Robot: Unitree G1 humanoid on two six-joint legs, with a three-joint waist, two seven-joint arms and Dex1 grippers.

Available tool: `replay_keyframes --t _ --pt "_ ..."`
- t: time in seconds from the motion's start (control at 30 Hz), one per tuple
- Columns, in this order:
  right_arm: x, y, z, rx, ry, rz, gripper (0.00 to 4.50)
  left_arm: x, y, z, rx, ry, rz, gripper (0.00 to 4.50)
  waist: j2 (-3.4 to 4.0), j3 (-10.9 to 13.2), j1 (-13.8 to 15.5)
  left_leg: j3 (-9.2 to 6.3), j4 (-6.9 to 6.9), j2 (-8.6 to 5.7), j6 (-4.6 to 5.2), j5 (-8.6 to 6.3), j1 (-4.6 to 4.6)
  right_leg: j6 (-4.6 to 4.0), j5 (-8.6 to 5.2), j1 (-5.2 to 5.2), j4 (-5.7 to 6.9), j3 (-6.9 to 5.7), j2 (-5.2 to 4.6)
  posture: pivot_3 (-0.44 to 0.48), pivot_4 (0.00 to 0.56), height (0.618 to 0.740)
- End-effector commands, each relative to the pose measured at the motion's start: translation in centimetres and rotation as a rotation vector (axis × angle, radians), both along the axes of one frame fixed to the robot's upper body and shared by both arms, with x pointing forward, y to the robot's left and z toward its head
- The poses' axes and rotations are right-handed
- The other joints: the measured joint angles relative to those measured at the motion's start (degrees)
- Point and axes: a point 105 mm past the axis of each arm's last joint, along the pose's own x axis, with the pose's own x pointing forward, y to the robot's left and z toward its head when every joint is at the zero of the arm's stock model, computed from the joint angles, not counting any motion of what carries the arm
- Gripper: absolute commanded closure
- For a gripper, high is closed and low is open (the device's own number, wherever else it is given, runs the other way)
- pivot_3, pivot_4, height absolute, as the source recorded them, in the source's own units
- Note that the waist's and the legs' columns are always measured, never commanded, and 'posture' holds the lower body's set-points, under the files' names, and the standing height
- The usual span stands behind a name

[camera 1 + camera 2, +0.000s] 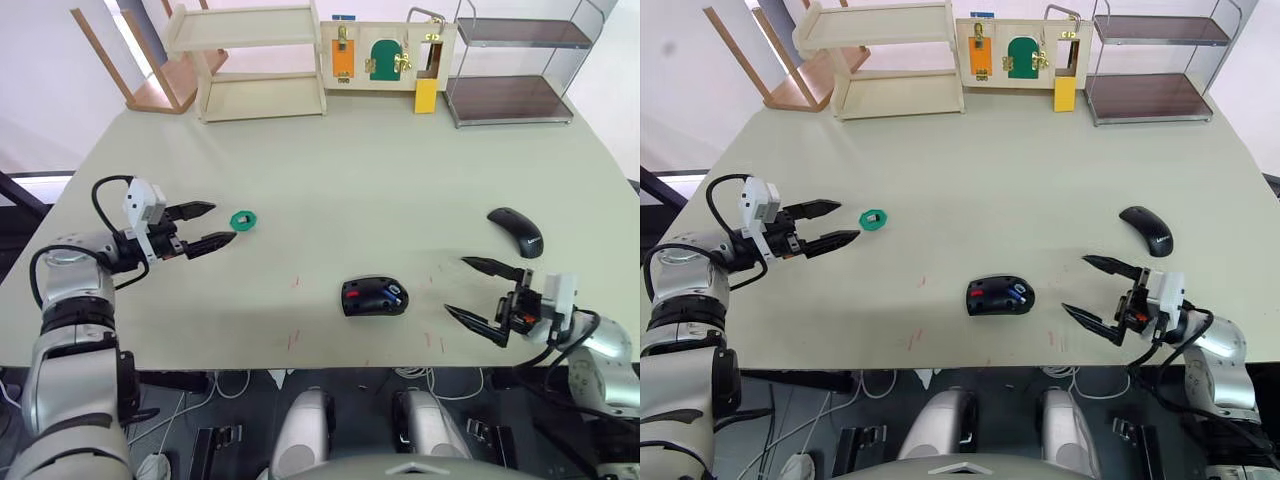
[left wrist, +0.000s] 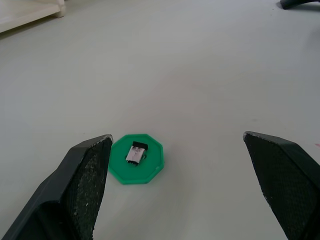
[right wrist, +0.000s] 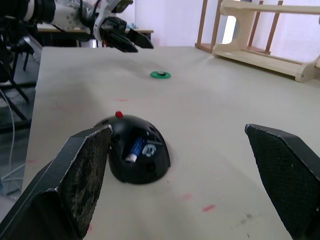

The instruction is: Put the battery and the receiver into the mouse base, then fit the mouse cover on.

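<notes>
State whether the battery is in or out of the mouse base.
In: the battery lies inside the base's hollow.

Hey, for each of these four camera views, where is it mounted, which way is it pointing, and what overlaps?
Left and right eye views: on the head, looking forward and down at the table; both arms show, left gripper and right gripper open.
Left wrist view: along its own open fingers at the receiver on the green disc.
Right wrist view: along its fingers at the mouse base holding the battery.
Shared: the right wrist view also shows the disc and left gripper.
</notes>
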Motion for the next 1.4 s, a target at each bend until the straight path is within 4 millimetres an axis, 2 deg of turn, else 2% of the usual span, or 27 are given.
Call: replay_keyframes --t 0.03,0.27,0.4,0.57,1.0,1.1,1.2,1.4 --pt "0.2 0.2 1.2 0.027 -0.039 -0.01 0.0 0.1 0.2 0.8 0.019 -0.016 -0.013 0.05 -0.01 0.0 -0.05 -0.02 0.05 0.0 0.0 0.0 -0.17 0.01 0.01 -0.16 0.04 -0.01 0.01 0.0 0.15 0.74" --pt "-0.3 0.9 0.6 0.047 -0.036 -0.021 0.0 0.7 0.3 0.8 0.049 -0.003 0.003 0.05 -0.04 0.01 -0.06 -0.16 0.05 -0.01 0.0 0.0 -0.26 0.02 0.01 -0.19 0.06 -0.13 0.03 0.0 0.15 0.74" --pt "-0.9 -0.1 -0.1 0.042 -0.016 -0.065 0.0 1.5 -0.3 0.7 0.064 -0.001 0.008 0.05 -0.05 0.0 -0.04 -0.16 0.05 -0.03 0.0 0.0 -0.27 0.02 0.01 -0.18 0.07 -0.15 0.03 0.0 0.15 0.74" --pt "-1.1 0.1 -0.6 0.044 -0.011 -0.084 0.0 1.9 -0.1 0.9 0.064 -0.008 0.044 0.05 -0.08 0.02 -0.27 -0.16 0.07 -0.03 0.0 0.01 -0.25 0.03 0.01 -0.18 0.12 -0.15 0.04 0.0 0.15 0.74" --pt "-0.7 -0.5 0.4 0.052 -0.058 -0.105 0.0 2.4 -0.2 0.5 0.071 0.011 0.08 0.05 -0.09 0.02 -0.39 -0.19 0.13 -0.03 -0.01 0.02 -0.22 0.01 0.01 -0.19 0.33 -0.15 0.05 0.0 0.15 0.74" --pt "-0.7 -0.6 0.3 0.038 -0.06 -0.104 0.0 2.6 -0.3 0.5 0.071 0.013 0.086 0.89 -0.1 0.02 -0.31 -0.2 0.14 -0.03 -0.02 0.02 -0.22 0.01 0.01 -0.19 0.34 -0.16 0.05 0.0 0.15 0.74" --pt "-0.7 -0.3 0.3 0.043 -0.061 -0.101 0.0 2.9 -0.2 0.4 0.1 0.005 0.103 2.19 -0.1 0.02 -0.35 -0.2 0.15 -0.03 -0.02 0.02 -0.22 0.01 0.01 -0.19 0.36 -0.15 0.05 0.0 0.15 0.74" --pt "-0.8 0.0 0.2 0.043 -0.062 -0.096 0.0 3.2 -0.3 0.2 0.107 0.021 0.123 2.19 -0.1 0.03 -0.35 -0.2 0.18 -0.03 -0.02 0.02 -0.21 0.01 0.01 -0.19 0.44 -0.15 0.05 0.0 0.15 0.74"
